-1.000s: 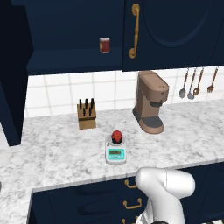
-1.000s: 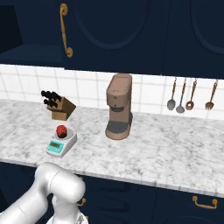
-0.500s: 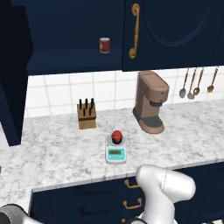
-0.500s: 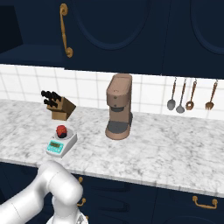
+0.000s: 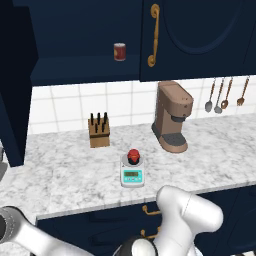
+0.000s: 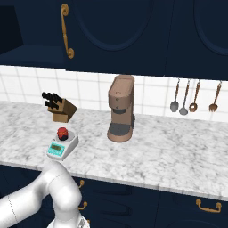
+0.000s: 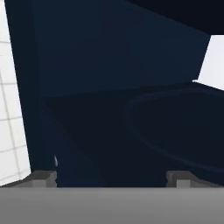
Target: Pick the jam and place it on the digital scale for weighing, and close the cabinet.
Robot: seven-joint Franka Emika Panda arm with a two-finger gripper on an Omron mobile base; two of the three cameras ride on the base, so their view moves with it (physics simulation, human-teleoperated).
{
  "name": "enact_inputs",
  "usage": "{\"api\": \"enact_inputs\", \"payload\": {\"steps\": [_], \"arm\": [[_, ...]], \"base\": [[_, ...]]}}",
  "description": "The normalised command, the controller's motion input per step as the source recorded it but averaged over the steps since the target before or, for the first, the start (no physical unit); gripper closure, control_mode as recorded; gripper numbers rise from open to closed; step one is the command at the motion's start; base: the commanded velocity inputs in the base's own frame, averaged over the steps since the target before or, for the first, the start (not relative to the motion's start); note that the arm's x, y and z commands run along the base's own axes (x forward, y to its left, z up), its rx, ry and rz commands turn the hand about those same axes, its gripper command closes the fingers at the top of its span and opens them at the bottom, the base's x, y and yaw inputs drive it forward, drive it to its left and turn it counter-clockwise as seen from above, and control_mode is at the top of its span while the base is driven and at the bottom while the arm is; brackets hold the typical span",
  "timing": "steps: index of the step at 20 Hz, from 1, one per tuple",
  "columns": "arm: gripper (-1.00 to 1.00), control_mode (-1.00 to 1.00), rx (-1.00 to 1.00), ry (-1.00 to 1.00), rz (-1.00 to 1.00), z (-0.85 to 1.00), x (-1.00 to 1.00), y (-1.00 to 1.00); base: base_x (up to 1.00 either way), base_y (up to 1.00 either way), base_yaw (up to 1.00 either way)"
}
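Small squat red jam [image 5: 133, 156] upright on the white-teal digital scale [image 5: 132, 174]; fingers [image 7: 43, 177] wide apart, empty.

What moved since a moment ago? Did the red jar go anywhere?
Only the white robot arm moved: a link swung out low on its left. The small squat red jam jar stayed on the white and teal digital scale, and the navy cabinet door stayed open. Nothing was grabbed or released.
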Motion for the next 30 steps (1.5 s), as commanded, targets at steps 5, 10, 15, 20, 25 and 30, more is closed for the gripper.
{"api": "enact_inputs", "payload": {"steps": [5, 10, 15, 20, 25, 30], "arm": [[-1.0, -1.0, 0.15, 0.0, -0.06, 0.55, 0.02, -0.76], [-1.0, -1.0, 0.23, -0.03, -0.05, 0.54, 0.0, -1.0], [-1.0, -1.0, 0.25, 0.02, 0.0, 0.78, -0.04, -1.0], [-1.0, -1.0, 0.22, 0.17, 0.01, 0.16, 0.48, -1.0], [-1.0, -1.0, 0.16, 0.23, 0.06, 0.19, 0.38, -1.0], [-1.0, -1.0, 0.16, 0.21, 0.13, 0.04, 0.61, -1.0]], "base": [[0.0, 0.0, 0.0], [0.0, 0.0, 0.0], [0.0, 0.0, 0.0], [0.0, 0.0, 0.0], [0.0, 0.0, 0.0], [0.0, 0.0, 0.0]]}}
